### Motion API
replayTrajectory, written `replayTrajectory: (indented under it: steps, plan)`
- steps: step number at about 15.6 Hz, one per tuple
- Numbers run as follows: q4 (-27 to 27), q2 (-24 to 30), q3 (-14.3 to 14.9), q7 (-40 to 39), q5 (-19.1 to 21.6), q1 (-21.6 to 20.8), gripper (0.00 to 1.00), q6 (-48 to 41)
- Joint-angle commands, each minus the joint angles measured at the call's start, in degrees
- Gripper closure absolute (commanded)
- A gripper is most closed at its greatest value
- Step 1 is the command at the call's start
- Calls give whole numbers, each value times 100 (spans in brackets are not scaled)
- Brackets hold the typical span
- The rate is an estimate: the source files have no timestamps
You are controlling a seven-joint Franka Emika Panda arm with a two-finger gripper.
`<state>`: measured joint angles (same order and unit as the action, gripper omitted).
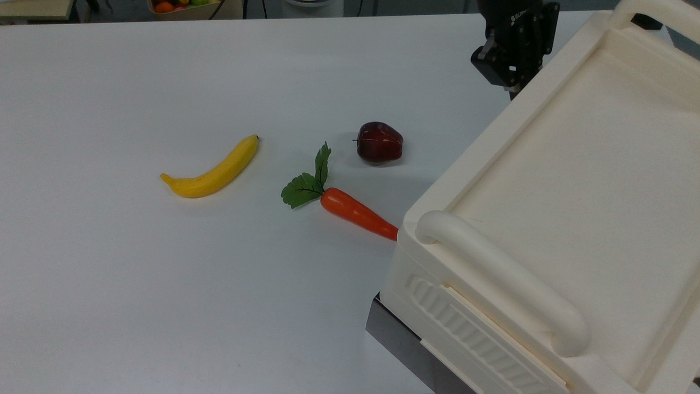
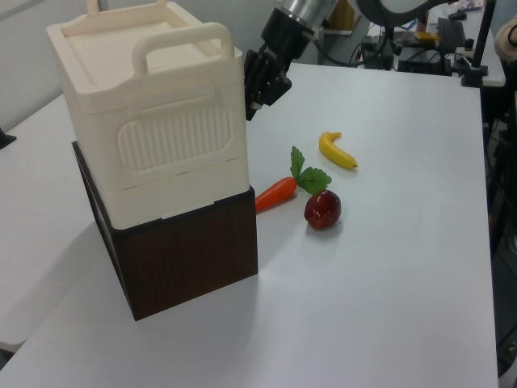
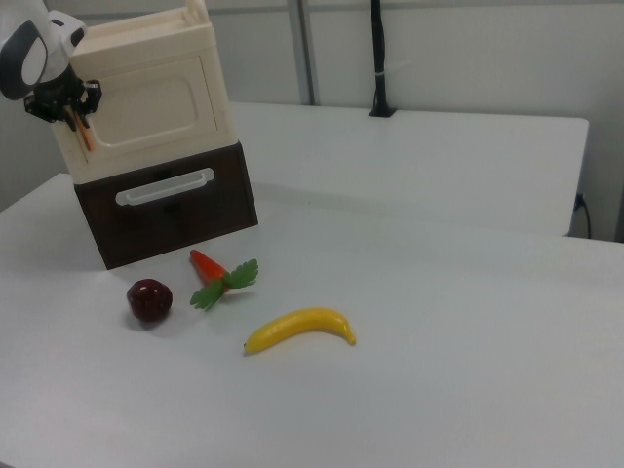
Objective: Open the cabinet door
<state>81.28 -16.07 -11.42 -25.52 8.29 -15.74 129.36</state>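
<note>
- My pincer [image 3: 72, 115] is at the far left of the right view, against the left edge of the cabinet door [image 3: 146, 102], right at the small copper-coloured bar handle [image 3: 84, 134]. Its fingers stand on either side of that bar, but I cannot tell whether they press on it or stay spread.
- The cabinet door is the flat cream panel with a shallow recessed rectangle on the front of the cabinet [image 3: 136, 58]; it lies flush with the box, closed.
- Under the cream box sits a dark brown base [image 3: 166, 210] with a pale drawer handle [image 3: 164, 187] across its front.
- On the white bench [image 3: 439, 292], in front of the base, lies a dark red apple [image 3: 149, 299].
- Just right of the apple is an orange carrot [image 3: 208, 266] with green leaves, its tip pointing toward the base.
- Further right lies a yellow banana [image 3: 300, 329], apart from the carrot.
- In the top view my pincer [image 1: 513, 82] hangs at the cabinet's [image 1: 574, 180] far corner, its tips hidden behind the cream rim.
- In the left view my pincer [image 2: 260, 85] is tight against the cabinet's [image 2: 153, 121] right side, beyond the ribbed panel [image 2: 174, 137].
</note>
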Motion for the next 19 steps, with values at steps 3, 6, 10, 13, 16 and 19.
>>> replayTrajectory:
  steps: [3,6,10,13,16,19]
  plan:
    - [-68,-37,-9,-67,58,-34,86,98]
    - [-42,33,-9,-58,41,-26,86,37]
    - [177,244,0,-14,49,-26,86,-7]
    - [441,446,26,117,41,-8,86,-7]
    - [670,630,26,310,41,53,86,-33]
    - [697,710,35,329,41,88,86,-288]
